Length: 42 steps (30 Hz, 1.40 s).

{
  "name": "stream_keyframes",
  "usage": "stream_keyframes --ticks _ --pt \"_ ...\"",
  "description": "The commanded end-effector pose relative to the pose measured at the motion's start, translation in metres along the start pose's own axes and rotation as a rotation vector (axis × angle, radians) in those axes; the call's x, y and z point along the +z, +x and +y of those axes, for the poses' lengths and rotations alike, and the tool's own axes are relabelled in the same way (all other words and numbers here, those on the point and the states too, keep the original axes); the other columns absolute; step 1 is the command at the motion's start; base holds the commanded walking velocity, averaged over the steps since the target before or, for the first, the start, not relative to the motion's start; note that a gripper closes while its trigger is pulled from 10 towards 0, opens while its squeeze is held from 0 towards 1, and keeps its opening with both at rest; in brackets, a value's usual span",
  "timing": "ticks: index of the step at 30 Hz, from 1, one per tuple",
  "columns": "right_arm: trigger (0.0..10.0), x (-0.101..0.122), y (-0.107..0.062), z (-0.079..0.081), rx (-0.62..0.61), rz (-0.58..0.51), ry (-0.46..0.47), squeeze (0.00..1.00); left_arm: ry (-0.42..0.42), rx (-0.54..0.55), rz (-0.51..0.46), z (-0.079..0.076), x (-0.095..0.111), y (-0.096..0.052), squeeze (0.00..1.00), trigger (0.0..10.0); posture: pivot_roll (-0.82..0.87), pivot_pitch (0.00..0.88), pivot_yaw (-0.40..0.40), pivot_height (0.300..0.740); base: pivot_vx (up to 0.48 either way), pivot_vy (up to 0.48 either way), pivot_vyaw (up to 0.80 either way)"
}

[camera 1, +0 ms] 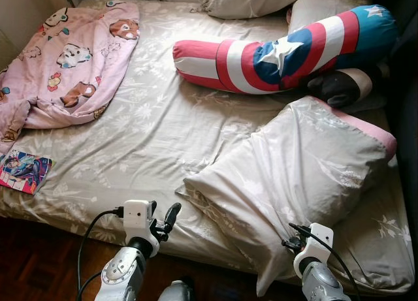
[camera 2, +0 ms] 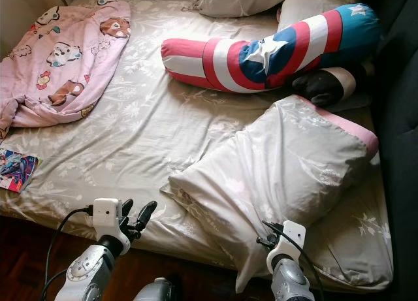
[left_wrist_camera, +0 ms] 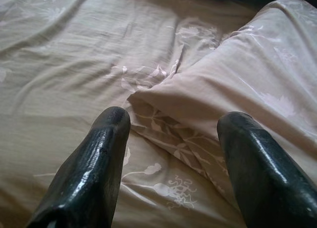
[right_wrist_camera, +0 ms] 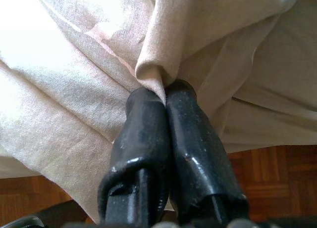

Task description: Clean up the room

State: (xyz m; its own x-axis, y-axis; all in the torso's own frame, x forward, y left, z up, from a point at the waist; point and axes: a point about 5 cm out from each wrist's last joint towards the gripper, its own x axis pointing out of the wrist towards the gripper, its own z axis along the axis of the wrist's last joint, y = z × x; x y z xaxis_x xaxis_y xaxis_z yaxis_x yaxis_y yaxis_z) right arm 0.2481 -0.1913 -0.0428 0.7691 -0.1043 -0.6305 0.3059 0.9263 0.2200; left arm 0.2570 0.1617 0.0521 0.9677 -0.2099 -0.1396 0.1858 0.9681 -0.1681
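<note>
While the right gripper (right_wrist_camera: pixel 166 97) pinches the pillow (camera 1: pixel 294 177) at its lower-centre corner, the wide-open left gripper (left_wrist_camera: pixel 171 139) faces its near lower-left corner, long axis running toward upper right.

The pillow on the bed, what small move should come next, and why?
Probably bring the open left claw forward onto the pillow's near corner and close. The right claw already pinches a fold of the pillow, so a second grip would let both arms lift it.
</note>
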Motion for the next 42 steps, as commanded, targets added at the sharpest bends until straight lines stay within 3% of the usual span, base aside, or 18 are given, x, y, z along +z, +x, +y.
stream_keyframes --ticks 1,9,15,21,22,25,26,28,31,34,35,36,37,40,41,42 --pt "0.0 -0.013 -0.003 -0.006 -0.027 0.052 0.010 0.00 -0.003 0.012 0.026 0.004 -0.008 -0.002 0.00 10.0 0.17 0.226 0.043 0.736 0.000 0.000 0.00" --pt "0.0 -0.011 -0.002 -0.004 -0.018 0.064 0.017 0.00 -0.001 0.013 0.035 0.006 -0.012 0.005 0.00 10.0 0.14 0.195 0.036 0.736 0.000 0.000 0.00" --pt "0.0 0.007 -0.001 -0.026 -0.110 0.024 -0.010 0.00 -0.001 0.011 0.022 0.001 -0.009 0.019 0.00 10.0 0.08 0.146 0.018 0.736 0.000 0.000 0.00" --pt "0.0 0.038 -0.006 -0.067 -0.282 -0.084 0.013 0.00 -0.007 0.014 0.009 0.002 -0.006 0.028 0.00 10.0 0.03 0.108 0.005 0.736 0.000 0.000 0.00" --pt "0.0 0.038 -0.006 -0.067 -0.282 -0.084 0.013 0.00 -0.007 0.014 0.009 0.002 -0.006 0.028 0.00 10.0 0.03 0.108 0.005 0.736 0.000 0.000 0.00" --pt "0.0 0.054 -0.016 -0.102 -0.398 -0.139 0.007 0.00 -0.006 0.016 0.006 0.003 -0.007 0.030 0.00 10.0 0.01 0.097 0.000 0.736 0.000 0.000 0.00" --pt "0.0 0.064 -0.026 -0.125 -0.467 -0.179 0.008 0.00 -0.006 0.018 0.006 0.004 -0.008 0.031 0.00 10.0 0.00 0.091 0.001 0.736 0.000 0.000 0.00" --pt "0.0 0.070 -0.033 -0.141 -0.522 -0.199 -0.011 0.00 -0.007 0.021 0.007 0.004 -0.008 0.031 0.00 10.0 -0.01 0.088 0.003 0.736 0.000 0.000 0.00" --pt "0.0 0.079 -0.046 -0.163 -0.582 -0.225 -0.020 0.00 -0.007 0.021 0.010 0.005 -0.009 0.031 0.00 10.0 -0.03 0.081 0.006 0.736 0.000 0.000 0.00" --pt "0.0 0.082 -0.048 -0.166 -0.554 -0.228 -0.016 0.00 -0.006 0.024 0.012 0.006 -0.010 0.032 0.00 10.0 -0.03 0.079 0.006 0.736 0.000 0.000 0.00" --pt "9.3 0.082 -0.039 -0.148 -0.407 -0.264 -0.020 0.00 -0.003 0.026 0.018 0.006 -0.012 0.032 0.00 10.0 -0.03 0.077 0.005 0.736 0.000 0.000 0.00" --pt "9.3 0.082 -0.036 -0.140 -0.350 -0.272 -0.022 0.00 -0.002 0.026 0.020 0.007 -0.012 0.032 0.00 10.0 -0.03 0.076 0.005 0.736 0.000 0.000 0.00" --pt "10.0 0.079 -0.031 -0.127 -0.273 -0.277 -0.031 0.00 0.000 0.025 0.020 0.007 -0.012 0.032 0.00 10.0 -0.03 0.077 0.005 0.736 0.000 0.000 0.00" --pt "10.0 0.075 -0.026 -0.115 -0.223 -0.267 -0.012 0.00 0.000 0.026 0.019 0.007 -0.012 0.032 0.00 10.0 -0.02 0.075 0.005 0.736 0.000 0.000 0.00" --pt "10.0 0.071 -0.022 -0.104 -0.181 -0.257 -0.006 0.22 0.001 0.025 0.015 0.007 -0.011 0.033 0.00 10.0 -0.01 0.073 0.005 0.736 0.000 0.000 0.00" --pt "10.0 0.067 -0.018 -0.093 -0.137 -0.252 0.003 1.00 0.003 0.025 0.012 0.007 -0.010 0.034 0.00 10.0 -0.01 0.072 0.005 0.736 0.000 0.000 0.00"
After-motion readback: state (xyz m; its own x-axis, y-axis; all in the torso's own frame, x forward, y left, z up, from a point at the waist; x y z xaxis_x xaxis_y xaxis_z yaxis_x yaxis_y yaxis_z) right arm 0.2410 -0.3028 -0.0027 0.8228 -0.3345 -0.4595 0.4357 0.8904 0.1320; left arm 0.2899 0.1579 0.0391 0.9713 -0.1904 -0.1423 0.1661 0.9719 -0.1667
